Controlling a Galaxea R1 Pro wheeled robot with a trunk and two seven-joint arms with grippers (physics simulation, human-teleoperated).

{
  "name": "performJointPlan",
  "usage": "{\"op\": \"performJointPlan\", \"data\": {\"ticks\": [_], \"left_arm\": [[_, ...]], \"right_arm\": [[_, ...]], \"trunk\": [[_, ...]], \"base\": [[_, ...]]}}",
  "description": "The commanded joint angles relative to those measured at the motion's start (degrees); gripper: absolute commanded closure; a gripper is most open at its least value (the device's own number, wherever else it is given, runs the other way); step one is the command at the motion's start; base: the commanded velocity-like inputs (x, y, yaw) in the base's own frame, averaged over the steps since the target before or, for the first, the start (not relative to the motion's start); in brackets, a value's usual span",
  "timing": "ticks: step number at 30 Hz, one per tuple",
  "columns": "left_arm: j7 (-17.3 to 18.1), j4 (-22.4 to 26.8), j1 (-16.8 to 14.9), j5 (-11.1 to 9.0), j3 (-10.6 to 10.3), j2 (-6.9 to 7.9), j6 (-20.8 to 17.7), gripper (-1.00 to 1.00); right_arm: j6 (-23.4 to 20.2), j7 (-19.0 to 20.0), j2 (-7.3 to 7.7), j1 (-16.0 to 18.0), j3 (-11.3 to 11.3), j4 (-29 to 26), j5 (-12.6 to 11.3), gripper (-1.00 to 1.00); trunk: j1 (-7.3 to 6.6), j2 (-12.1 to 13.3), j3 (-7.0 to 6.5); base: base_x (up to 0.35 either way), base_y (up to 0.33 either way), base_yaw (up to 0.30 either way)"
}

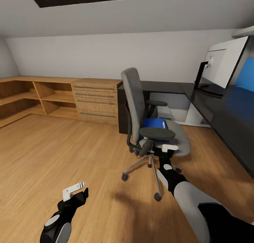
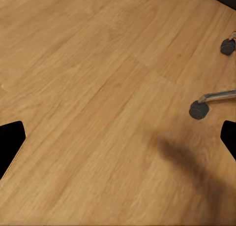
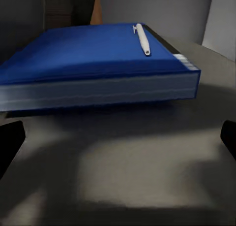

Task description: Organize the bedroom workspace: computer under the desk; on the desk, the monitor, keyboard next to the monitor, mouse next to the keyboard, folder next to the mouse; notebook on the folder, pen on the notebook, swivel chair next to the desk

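Note:
The grey swivel chair stands on the wooden floor a little out from the black desk. On its seat lies the blue folder, and the pale pen rests on top of it. A dark strip beside the pen could be the notebook; I cannot tell. My right gripper is open at the seat's near side edge, level with the folder's spine and not touching it. My left gripper hangs open over bare floor. The monitor stands on the desk, and the computer sits beneath it. Keyboard and mouse are out of view.
Light wooden low cabinets and open shelves run along the back wall at left. The chair's black armrest sits just above my right gripper. Its star base and castors spread over the floor. Open floor lies to the left.

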State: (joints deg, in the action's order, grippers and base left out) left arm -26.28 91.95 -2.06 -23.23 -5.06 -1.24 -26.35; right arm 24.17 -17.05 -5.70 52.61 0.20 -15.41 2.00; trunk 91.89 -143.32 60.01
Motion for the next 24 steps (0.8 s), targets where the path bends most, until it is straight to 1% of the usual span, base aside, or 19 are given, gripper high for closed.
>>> {"op": "performJointPlan", "data": {"ticks": [1,11,13,19,24], "left_arm": [[-0.5,0.1,0.0,-0.6,-0.1,0.01,-0.1,-1.00],[-0.5,0.1,0.0,-0.6,-0.1,0.01,-0.1,-1.00],[-0.5,0.1,0.0,-0.6,-0.1,0.01,-0.1,-1.00],[-0.5,0.1,0.0,-0.6,-0.1,0.01,-0.1,-1.00],[-0.4,0.1,0.0,-0.6,-0.1,0.01,-0.1,-1.00]], "right_arm": [[0.1,-0.3,-0.01,0.0,0.1,0.0,0.3,-1.00],[0.1,-0.3,-0.02,0.0,0.1,0.0,0.3,-1.00],[0.1,-0.3,-0.02,0.0,0.1,0.0,0.3,-1.00],[0.1,-0.2,0.06,0.0,0.0,0.1,0.3,-1.00],[0.1,-0.2,0.13,0.0,0.0,0.1,0.3,-1.00]], "trunk": [[-0.01,0.0,0.05],[-0.01,0.0,0.05],[-0.01,0.0,0.05],[-0.01,0.0,0.05],[-0.01,0.0,0.05]], "base": [[0.000,0.000,0.277],[0.000,0.000,0.278],[0.000,0.000,0.187],[0.000,0.000,0.036],[0.000,0.000,-0.133]]}}
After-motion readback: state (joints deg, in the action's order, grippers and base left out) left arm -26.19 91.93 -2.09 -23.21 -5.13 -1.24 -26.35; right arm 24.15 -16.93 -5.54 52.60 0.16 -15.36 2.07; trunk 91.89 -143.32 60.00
